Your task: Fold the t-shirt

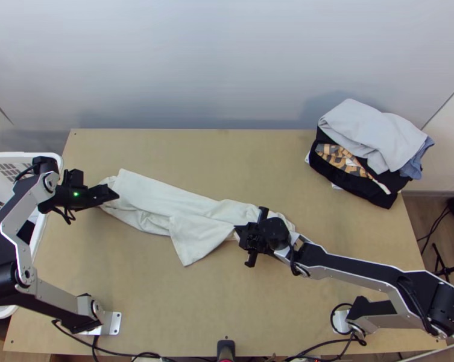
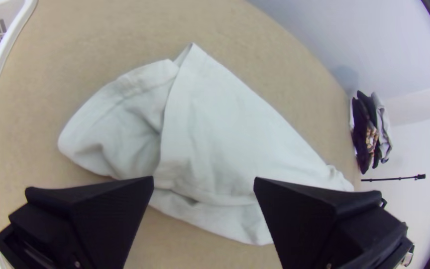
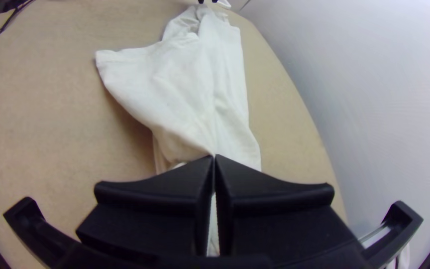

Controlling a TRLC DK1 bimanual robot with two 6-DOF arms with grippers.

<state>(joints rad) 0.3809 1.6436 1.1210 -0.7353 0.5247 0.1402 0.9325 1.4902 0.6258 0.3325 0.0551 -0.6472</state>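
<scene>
White t-shirt (image 1: 148,202) lies as a long, bunched strip on the table (image 1: 166,301), one flap angled toward the near edge. Left claw (image 1: 114,193): spread wide at one end of the cloth, gripping nothing. Right claw (image 1: 237,233): closed toward the other end, apparently pinching a ridge of fabric.

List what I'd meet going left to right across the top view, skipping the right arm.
White plastic laundry basket → left hand → off-white t-shirt → stack of clothes with a light grey garment on top
</scene>
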